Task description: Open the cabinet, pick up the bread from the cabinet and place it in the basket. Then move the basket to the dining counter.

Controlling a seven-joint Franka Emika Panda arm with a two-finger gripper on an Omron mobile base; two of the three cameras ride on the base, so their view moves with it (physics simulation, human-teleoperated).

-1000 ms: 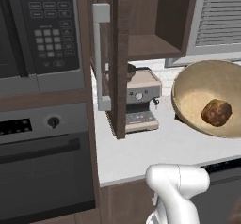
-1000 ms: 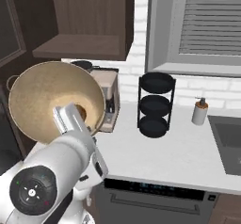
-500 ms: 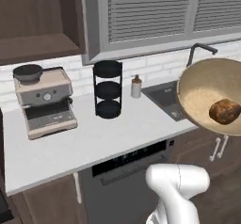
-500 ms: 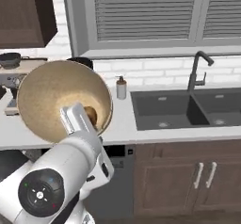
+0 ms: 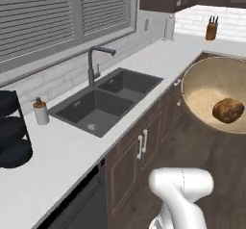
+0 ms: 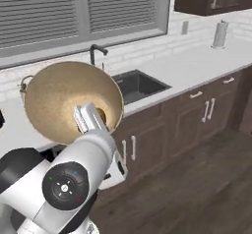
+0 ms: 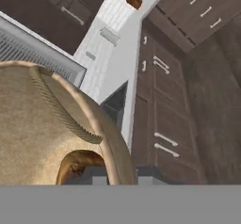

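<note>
The tan woven basket (image 5: 204, 95) hangs in the air over the floor, tilted, with the golden-brown bread (image 5: 227, 110) lying inside it. From the right base view the basket (image 6: 59, 98) sits in front of my white hand, and my gripper (image 6: 90, 121) is shut on its rim beside the bread (image 6: 101, 114). The hand view looks along the basket's (image 7: 37, 124) rope-edged rim, with the bread (image 7: 77, 164) just inside and my gripper (image 7: 123, 173) astride the rim. The cabinet and the dining counter are out of view.
A white counter (image 5: 62, 151) holds a dark double sink (image 5: 105, 103) with a black tap (image 5: 93, 62), a soap bottle (image 5: 41, 112) and a black tiered rack (image 5: 9, 136). A knife block (image 5: 210, 30) stands in the far corner. Brown base cupboards (image 6: 197, 115) line the wooden floor (image 6: 197, 189).
The whole picture has swung right: the base has turned from the microwave and coffee machine past the rack to the sink. The basket with the bread stays in my gripper.
</note>
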